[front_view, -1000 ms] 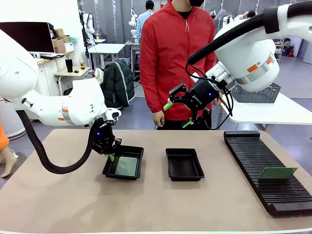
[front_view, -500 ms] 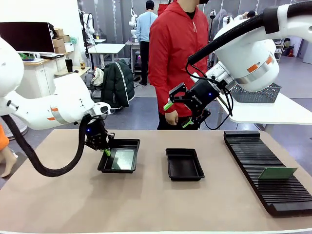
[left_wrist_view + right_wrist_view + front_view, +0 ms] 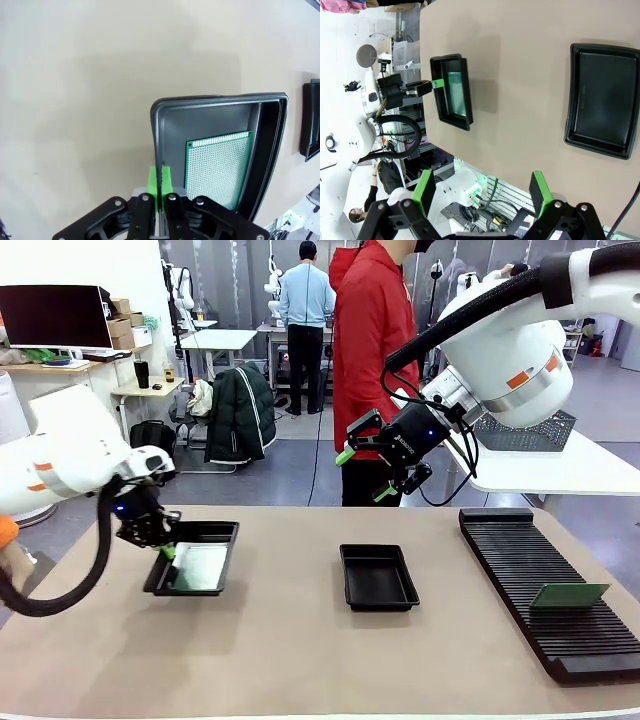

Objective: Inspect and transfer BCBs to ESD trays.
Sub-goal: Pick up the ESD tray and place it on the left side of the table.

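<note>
1. The left jaws are clamping shut on the rim of an ESD tray (image 3: pixel 205 528) at the left of the counter (image 3: pixel 300 660), with a BCB (image 3: pixel 200 567) lying flat inside.
2. The right jaws are hanging open above the counter.
3. A second ESD tray (image 3: pixel 378 580) is sitting mid-counter.

I note the left tray (image 3: pixel 222 532) with a BCB (image 3: pixel 200 567) lying in it, held up off the bench by the left tool (image 3: pixel 166 553) on its left rim, the centre tray (image 3: pixel 378 578) to its right, and farthest right the rack (image 3: pixel 520 570) carrying another BCB (image 3: pixel 568 595).
</note>
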